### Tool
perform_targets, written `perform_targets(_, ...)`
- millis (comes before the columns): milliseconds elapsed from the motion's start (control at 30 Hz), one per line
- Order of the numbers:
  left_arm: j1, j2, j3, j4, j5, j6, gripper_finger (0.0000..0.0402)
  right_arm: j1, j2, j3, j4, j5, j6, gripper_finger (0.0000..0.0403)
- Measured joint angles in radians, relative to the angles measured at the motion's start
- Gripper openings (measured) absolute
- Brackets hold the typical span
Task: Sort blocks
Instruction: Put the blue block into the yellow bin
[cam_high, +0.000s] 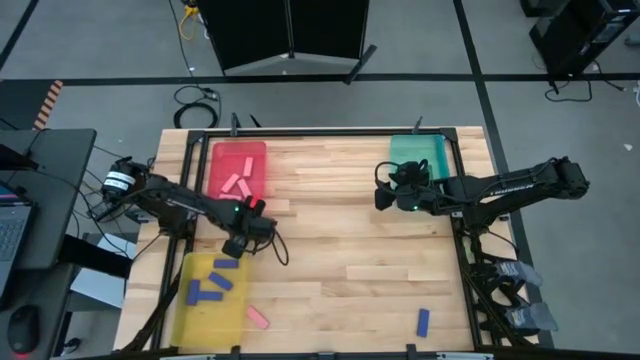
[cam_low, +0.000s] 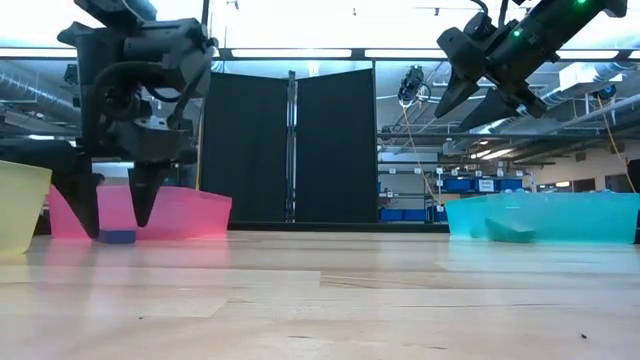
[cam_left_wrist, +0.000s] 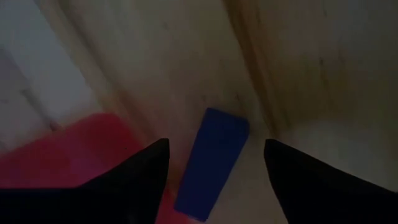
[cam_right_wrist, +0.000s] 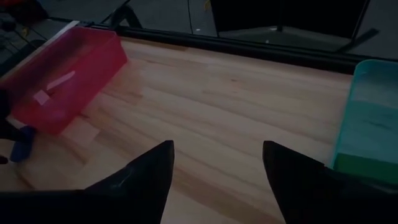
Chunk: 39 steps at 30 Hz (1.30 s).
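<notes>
Working from the left of the high view, your left gripper (cam_high: 237, 247) sits low over the table, between the red tray (cam_high: 238, 170) above it and the yellow tray (cam_high: 182, 322) at lower left. Its fingers (cam_left_wrist: 134, 183) stand apart and hold nothing; a blue block (cam_left_wrist: 213, 160) lies flat on the wood between them, beside the red tray's near wall. The low view confirms both fingertips at table level, straddling that block.

Blue blocks (cam_high: 212, 284) already lie in the yellow tray and pink blocks (cam_high: 236, 185) in the red, so judge this piece bound for the yellow tray. Close squarely across its narrow width, keep the tips clear of the red wall, and lift straight before swinging away.

Further right along the bottom edge, a pink block (cam_high: 258, 317) lies just beside the yellow tray and another blue block (cam_high: 423, 320) lies well apart at lower right. Both are unsorted.

At upper right, your right gripper (cam_high: 384, 190) hangs above the table beside the teal tray (cam_high: 417, 148), jaws parted and empty. Keep it clear of the left arm's path.
</notes>
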Motion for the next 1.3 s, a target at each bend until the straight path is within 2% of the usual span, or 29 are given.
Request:
perform_targets(333,0.048,-0.002,-0.021,0.047,0.047,0.069,0.0255,0.011,0.000,0.000,0.003,-0.003,0.000,0.0254)
perform_targets(633,0.086,0.004,-0.026,0.060,0.103,0.071,0.0244,0.011,0.000,0.000,0.032,-0.001,-0.007,0.0249)
perform_targets(967,0.104,0.086,-0.024,0.058,0.139,0.052,0.0175,0.018,0.000,0.001,0.039,0.004,-0.008,0.0249)
perform_targets(1133,0.104,0.089,0.007,0.026,0.135,0.049,0.0106,0.019,0.000,0.001,0.040,0.005,-0.008,0.0249)
perform_targets(1300,0.101,0.093,0.050,-0.014,0.117,0.021,0.0105,0.019,0.000,0.001,0.040,0.004,-0.008,0.0249)
